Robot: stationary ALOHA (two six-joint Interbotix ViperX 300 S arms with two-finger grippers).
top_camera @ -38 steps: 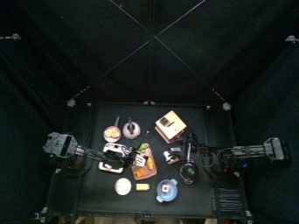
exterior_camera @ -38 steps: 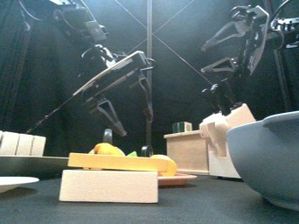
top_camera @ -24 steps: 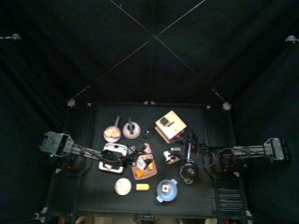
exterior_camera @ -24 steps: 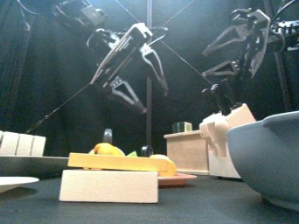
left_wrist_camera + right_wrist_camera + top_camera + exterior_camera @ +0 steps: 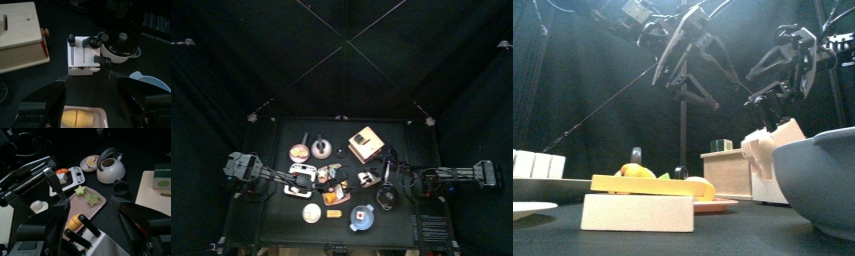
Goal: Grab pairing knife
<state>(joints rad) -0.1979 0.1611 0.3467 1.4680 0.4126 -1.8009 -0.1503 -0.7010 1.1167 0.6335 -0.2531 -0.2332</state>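
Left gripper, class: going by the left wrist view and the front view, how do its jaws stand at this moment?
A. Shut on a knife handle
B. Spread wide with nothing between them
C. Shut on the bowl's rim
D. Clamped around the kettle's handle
B. In the left wrist view the left gripper shows its two jaws far apart with only the table and a yellow item below them, nothing gripped.

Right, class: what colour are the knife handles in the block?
Black; the knife handles show best in the right wrist view.
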